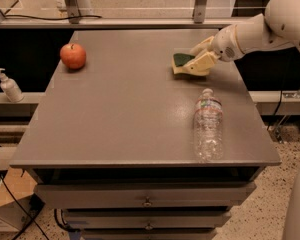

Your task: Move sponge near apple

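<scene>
Green-topped foam sponge [180, 59] is pinched from 3 o'clock by the gripper [191, 60]. Glossy round apple [73, 55] is seen at 9 o'clock.

Plastic bottle [208, 126] lies on the grey surface [115, 119], in front of the hand [189, 62] at far right; pump dispenser [9, 85] stands off left

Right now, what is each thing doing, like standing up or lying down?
claw: far right of the table, shut on the sponge.
sponge: gripped, green side up.
apple: sitting stem up, far left, nothing touching it.
water bottle: lying on its side.
pump bottle: standing upright beside the table.
drawers: shut.
</scene>
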You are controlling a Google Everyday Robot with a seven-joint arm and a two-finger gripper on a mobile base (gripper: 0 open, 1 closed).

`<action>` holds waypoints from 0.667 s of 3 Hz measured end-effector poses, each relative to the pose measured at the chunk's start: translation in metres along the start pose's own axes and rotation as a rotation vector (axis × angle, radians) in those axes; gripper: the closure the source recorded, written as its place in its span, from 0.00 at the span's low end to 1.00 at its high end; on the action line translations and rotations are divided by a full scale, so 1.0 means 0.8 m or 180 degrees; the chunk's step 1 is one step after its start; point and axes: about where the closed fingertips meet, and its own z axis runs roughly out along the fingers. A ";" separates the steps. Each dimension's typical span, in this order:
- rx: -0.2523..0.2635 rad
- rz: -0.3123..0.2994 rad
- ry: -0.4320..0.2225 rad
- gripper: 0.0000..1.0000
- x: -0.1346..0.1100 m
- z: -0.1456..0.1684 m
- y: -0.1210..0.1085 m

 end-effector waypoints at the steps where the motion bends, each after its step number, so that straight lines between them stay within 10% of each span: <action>1: 0.0019 -0.0427 -0.0199 1.00 -0.074 -0.012 0.013; 2: 0.0117 -0.0769 -0.0341 1.00 -0.143 -0.052 0.037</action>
